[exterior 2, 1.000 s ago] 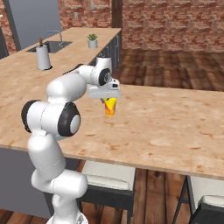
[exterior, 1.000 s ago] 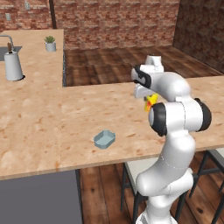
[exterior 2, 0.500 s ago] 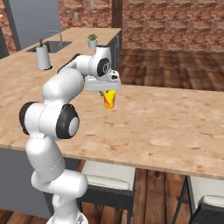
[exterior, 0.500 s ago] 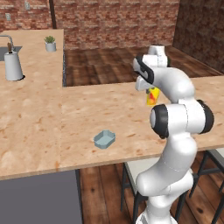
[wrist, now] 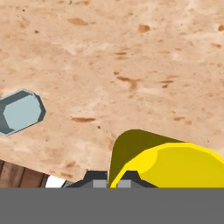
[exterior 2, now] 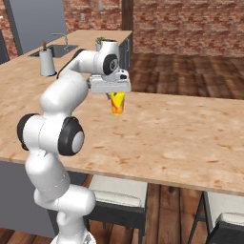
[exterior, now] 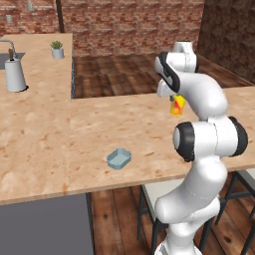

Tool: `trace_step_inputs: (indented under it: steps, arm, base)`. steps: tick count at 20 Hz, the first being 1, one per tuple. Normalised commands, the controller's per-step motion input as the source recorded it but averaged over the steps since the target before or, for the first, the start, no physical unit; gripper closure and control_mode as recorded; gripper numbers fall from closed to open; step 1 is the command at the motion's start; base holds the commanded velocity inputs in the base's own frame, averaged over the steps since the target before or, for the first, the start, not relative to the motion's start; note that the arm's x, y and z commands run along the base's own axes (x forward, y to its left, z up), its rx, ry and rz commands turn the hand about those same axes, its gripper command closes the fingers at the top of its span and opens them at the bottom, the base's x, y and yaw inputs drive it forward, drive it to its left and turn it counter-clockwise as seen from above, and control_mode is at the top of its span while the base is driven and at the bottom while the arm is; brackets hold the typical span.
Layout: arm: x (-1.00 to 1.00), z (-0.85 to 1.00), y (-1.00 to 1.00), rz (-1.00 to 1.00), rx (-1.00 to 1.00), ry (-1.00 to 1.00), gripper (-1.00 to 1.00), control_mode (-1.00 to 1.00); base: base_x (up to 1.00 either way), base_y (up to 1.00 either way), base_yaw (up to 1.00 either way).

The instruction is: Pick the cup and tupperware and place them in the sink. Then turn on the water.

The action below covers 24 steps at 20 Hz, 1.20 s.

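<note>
The yellow cup (exterior 2: 116,104) with its red-orange band hangs above the wood-look counter, held by my gripper (exterior 2: 114,95), which is shut on its rim. From the left base view the cup (exterior: 177,105) peeks out beside the arm's upper link. In the hand view the cup's yellow rim (wrist: 175,168) sits right at the fingertips. The pale blue-grey tupperware (exterior: 119,158) rests on the counter near its front edge, left of the arm; it also shows as the tupperware (wrist: 19,111) at the left of the hand view. The sink (exterior 2: 53,50) lies far back left.
A grey canister (exterior: 15,74) and a small potted plant (exterior: 58,49) stand on the far counter near the sink. Stools (exterior 2: 224,224) stand under the counter's front edge.
The arm has lifted the cup higher and carried it slightly back toward my base. The tupperware has stayed put.
</note>
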Motion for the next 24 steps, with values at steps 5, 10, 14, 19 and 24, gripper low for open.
trace_step_inputs:
  steps: [5,10,14,19,24]
  arm:
    - [-0.38,0.28,0.00,0.00,0.00,0.00,1.00,-1.00]
    - [-0.42,0.24,0.00,0.00,0.00,0.00,1.00,-1.00]
    - [-0.37,0.13,0.00,0.00,0.00,0.00,1.00,-1.00]
    - [-0.36,0.10,-0.01,0.00,0.00,0.00,1.00,-1.00]
    - [-0.27,0.09,0.00,0.00,0.00,0.00,1.00,-1.00]
  base:
    - [0.00,0.00,0.00]
    - [0.00,0.00,0.00]
    - [0.00,0.00,0.00]
    - [0.00,0.00,0.00]
    - [0.00,0.00,0.00]
